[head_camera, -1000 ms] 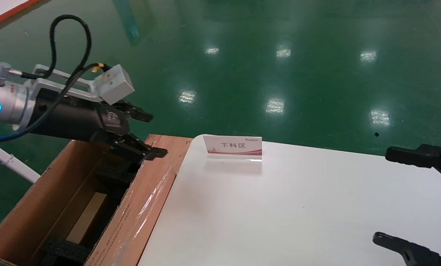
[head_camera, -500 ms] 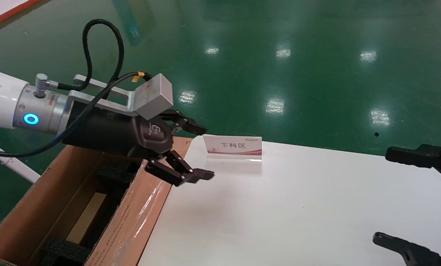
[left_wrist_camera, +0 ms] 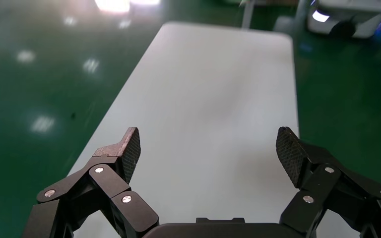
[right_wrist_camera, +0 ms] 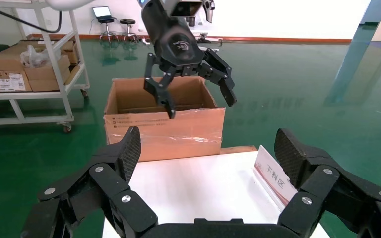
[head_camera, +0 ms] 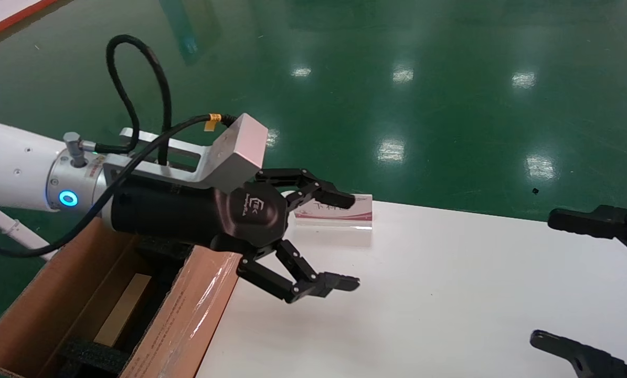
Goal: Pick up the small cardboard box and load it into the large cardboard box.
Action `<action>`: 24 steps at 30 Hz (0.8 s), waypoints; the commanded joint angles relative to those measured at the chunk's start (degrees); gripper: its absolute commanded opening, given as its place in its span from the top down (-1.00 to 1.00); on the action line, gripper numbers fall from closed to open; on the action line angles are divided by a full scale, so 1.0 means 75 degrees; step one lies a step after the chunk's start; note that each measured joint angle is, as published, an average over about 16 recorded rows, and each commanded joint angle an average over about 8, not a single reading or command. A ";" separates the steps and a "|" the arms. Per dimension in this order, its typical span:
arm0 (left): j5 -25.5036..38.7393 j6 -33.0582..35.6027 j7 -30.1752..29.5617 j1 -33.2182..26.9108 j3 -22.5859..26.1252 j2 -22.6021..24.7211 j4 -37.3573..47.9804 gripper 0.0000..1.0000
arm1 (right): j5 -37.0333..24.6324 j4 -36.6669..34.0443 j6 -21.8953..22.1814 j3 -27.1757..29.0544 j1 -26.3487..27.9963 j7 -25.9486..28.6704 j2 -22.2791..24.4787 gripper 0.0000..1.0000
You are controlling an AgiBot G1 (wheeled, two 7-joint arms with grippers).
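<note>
The large cardboard box point(head_camera: 45, 294) stands open at the table's left end, its taped flap point(head_camera: 192, 315) lying against the table edge. Inside it, between black foam blocks point(head_camera: 90, 357), lies the small cardboard box point(head_camera: 123, 307), showing as a flat tan strip. My left gripper point(head_camera: 347, 241) hovers open and empty over the table's left part, just right of the large box, well above the small box. The left wrist view shows its open fingers point(left_wrist_camera: 208, 144) over bare tabletop. My right gripper point(head_camera: 565, 283) is parked open at the table's right edge. The right wrist view shows the large cardboard box point(right_wrist_camera: 163, 129).
A white table point(head_camera: 449, 294) carries a small red-and-white sign placard point(head_camera: 339, 212) near its far edge, right behind the left gripper's upper finger. Green floor surrounds the table. A shelf cart with cartons point(right_wrist_camera: 30, 69) stands beyond the large box in the right wrist view.
My left gripper has moved from above the large box's far end rightward and out over the table, staying open and empty. The right arm has not moved.
</note>
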 commanded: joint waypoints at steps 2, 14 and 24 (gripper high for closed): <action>-0.0196 0.0153 0.0258 0.0583 -0.0662 0.0140 0.0025 -1.00 | 0.0001 0.0000 0.0000 -0.0001 0.0000 -0.0001 0.0000 -1.00; -0.0950 0.0739 0.1256 0.2834 -0.3218 0.0678 0.0120 -1.00 | 0.0003 0.0000 0.0002 -0.0005 0.0001 -0.0003 0.0002 -1.00; -0.1176 0.0907 0.1475 0.3489 -0.3964 0.0832 0.0153 -1.00 | 0.0005 -0.0003 0.0005 -0.0005 -0.0001 -0.0004 0.0003 -1.00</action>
